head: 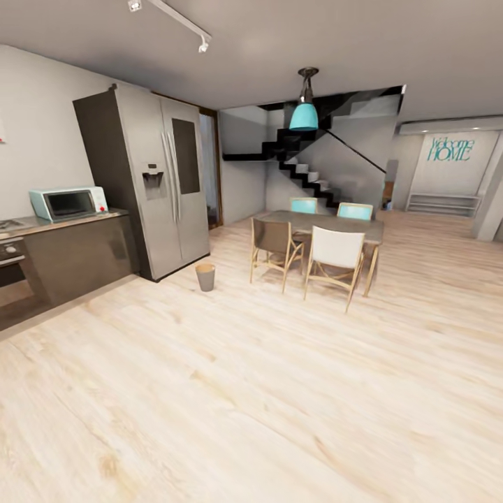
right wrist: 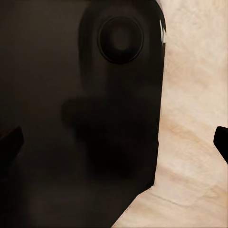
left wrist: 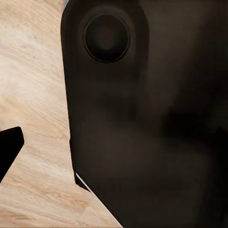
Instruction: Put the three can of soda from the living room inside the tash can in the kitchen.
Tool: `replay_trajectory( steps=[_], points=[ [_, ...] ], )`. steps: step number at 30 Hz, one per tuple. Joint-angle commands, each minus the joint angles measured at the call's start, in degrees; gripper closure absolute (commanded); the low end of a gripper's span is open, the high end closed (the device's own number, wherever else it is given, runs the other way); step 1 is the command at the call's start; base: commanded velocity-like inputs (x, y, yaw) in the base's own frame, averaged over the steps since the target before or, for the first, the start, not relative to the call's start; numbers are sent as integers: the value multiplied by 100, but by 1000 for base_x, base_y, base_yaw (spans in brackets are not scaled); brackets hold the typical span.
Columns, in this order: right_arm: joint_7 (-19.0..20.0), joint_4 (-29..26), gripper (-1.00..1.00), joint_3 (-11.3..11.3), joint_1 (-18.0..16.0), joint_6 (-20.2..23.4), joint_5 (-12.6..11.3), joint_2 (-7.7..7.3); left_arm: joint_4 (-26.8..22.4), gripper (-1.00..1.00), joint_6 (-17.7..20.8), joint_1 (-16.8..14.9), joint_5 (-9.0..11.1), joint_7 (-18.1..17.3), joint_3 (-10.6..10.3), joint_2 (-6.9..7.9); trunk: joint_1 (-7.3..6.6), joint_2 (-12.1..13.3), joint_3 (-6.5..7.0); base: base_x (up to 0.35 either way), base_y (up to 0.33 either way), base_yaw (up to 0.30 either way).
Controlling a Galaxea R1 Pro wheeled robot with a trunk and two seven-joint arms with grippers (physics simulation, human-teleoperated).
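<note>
We face kitchen; trash can just left of centre beside fridge. Finger state: cannot tell. Risk: clipping dining chairs while driving closer.

- Before me spreads a pale wood plank floor, running from the kitchen to a far wall.
- A small round tapered trash can stands on it, just beside the tall grey fridge.
- A dark counter meets the floor left of the fridge; a pale blue microwave sits on top.
- A dining table with four chairs stands right of the bin.
- My wrist views show the same planks beside a dark body part.
</note>
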Motion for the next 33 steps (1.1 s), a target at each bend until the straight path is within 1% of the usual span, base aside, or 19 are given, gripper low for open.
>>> replay_trajectory(
  steps=[1, 24, 33],
  points=[
    [0, 1, -100, 1, 0, -1, 3, -1, 0, -100, 0, 0, 0, 0, -2, 0, 0, 0, 0, 338, 129, 0],
    [0, -4, -100, 6, 0, -4, 14, -8, 0, -100, -65, 8, -8, 9, -17, 3, 0, 0, 0, 338, 129, 0],
    [0, -4, -100, 6, 0, -4, 14, -7, 0, -100, -46, 3, -9, 16, -18, -87, 0, 0, 0, 340, 111, 0]
  ],
)
